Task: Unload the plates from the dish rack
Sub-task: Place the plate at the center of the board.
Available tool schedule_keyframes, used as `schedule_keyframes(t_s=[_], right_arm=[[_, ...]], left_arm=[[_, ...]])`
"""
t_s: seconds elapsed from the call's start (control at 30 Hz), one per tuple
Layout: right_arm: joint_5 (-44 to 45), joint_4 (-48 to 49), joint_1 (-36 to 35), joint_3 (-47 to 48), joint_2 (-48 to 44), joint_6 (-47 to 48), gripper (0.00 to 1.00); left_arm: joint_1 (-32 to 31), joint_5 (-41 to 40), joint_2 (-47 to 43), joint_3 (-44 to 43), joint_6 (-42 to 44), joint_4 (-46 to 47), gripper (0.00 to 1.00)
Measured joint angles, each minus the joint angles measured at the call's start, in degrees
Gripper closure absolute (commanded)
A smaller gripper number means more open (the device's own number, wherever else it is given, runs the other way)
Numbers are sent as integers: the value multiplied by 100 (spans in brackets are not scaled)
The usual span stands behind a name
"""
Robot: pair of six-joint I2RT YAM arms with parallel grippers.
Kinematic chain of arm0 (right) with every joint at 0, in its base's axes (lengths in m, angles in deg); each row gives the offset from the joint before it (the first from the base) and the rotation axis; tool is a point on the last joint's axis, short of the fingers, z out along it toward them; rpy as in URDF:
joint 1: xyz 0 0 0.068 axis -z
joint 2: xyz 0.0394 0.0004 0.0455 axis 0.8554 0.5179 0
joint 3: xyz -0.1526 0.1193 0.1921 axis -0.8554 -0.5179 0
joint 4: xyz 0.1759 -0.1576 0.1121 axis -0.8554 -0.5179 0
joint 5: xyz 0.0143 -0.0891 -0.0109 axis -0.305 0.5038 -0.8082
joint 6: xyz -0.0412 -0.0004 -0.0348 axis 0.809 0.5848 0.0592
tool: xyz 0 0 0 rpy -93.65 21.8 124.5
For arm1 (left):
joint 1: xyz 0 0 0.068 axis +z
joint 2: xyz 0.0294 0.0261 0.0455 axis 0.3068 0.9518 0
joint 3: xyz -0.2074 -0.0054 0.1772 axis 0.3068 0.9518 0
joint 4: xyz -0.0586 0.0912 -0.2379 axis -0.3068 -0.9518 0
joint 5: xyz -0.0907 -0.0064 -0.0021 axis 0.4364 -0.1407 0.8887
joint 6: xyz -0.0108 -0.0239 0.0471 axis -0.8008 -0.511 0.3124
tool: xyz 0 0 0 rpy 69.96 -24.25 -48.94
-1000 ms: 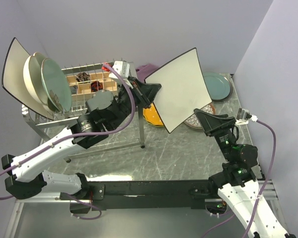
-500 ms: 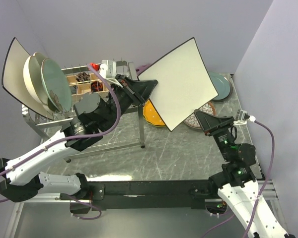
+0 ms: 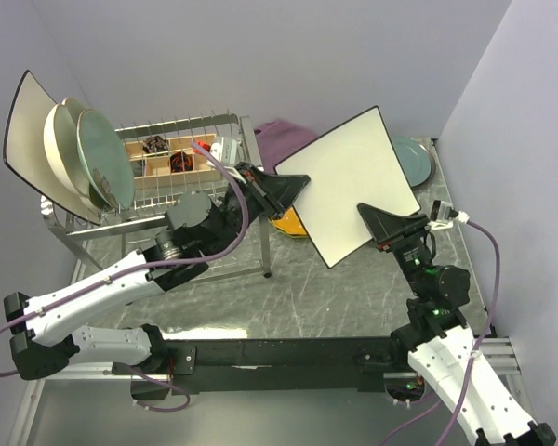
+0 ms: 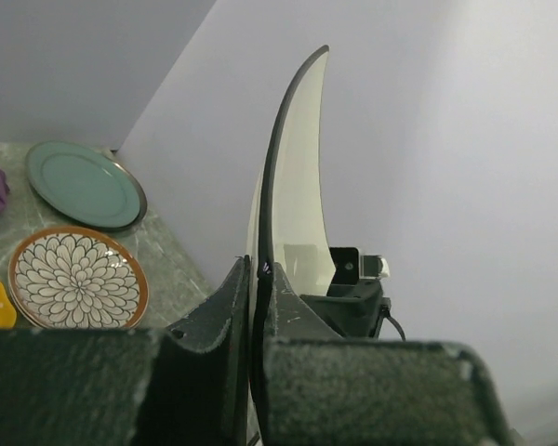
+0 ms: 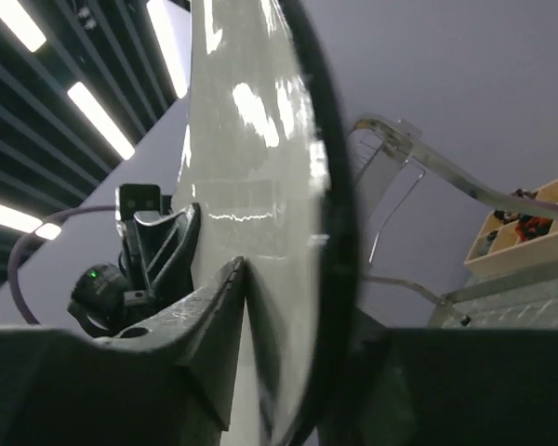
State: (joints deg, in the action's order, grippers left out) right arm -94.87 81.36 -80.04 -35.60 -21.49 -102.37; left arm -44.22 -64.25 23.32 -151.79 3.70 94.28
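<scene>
Right arm: rises from its base at the near right, wrist bent so the right gripper (image 3: 370, 216) points left onto the near right edge of the square plate (image 3: 353, 177). A second ago it was already at this edge with the jaws wide. Now the edge sits between the jaws and they are narrower. One finger lies on the white face in the wrist view, but the other blurs into the dark rim, so I cannot tell if the clamp is complete.

Square plate: in the air over the right part of the table (image 3: 335, 288), tilted, out of the dish rack (image 3: 181, 124). It sits a little lower and further right than a second ago.

Left arm: reaches from the near left base diagonally past the rack's right end. The left gripper (image 3: 298, 183) is pinched tight on the plate's left edge, unchanged.

Judgement: a handover from left to right is under way. The left should not let go until the right grip is firm.

On the table beyond: orange plate (image 3: 286, 223), flower-pattern plate (image 4: 74, 279), teal plate (image 3: 420, 160).

Far left: at least four plates (image 3: 65, 139) stand in the rack, yet to unload
</scene>
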Motion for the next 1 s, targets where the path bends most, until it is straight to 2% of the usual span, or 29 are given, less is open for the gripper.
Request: schedule_keyframes(t_s=[0.1, 0.17, 0.2, 0.23, 0.3, 0.53, 0.6, 0.7, 0.8, 1.0], right_arm=[[26, 173, -2, -131, 2, -428, 100], [76, 289, -2, -153, -81, -627, 100], [87, 304, -9, -177, -136, -649, 100], [138, 354, -15, -227, -201, -699, 100], [223, 323, -22, -326, -345, -706, 100], [483, -334, -72, -540, -778, -859, 100], [601, -520, -76, -538, -909, -870, 100], [1086, -1060, -76, -492, -1147, -831, 100], [1777, -1941, -79, -234, -1250, -616, 100], [2900, -3060, -31, -116, -1071, -328, 100]], left_arm=[[22, -2, -2, 146, -166, 192, 98], [42, 111, -2, 155, -295, 334, 89], [22, 101, -2, 157, -254, 356, 70], [-4, 101, -7, 157, -258, 350, 61], [-7, 96, -4, 173, -280, 409, 48], [-4, 59, -92, 455, -267, 479, 36], [-7, 59, -103, 457, -221, 492, 12], [-4, 24, -190, 452, -68, 476, 1], [0, -26, -269, 337, 72, 297, 1], [0, -22, -492, -26, 396, 26, 1]])
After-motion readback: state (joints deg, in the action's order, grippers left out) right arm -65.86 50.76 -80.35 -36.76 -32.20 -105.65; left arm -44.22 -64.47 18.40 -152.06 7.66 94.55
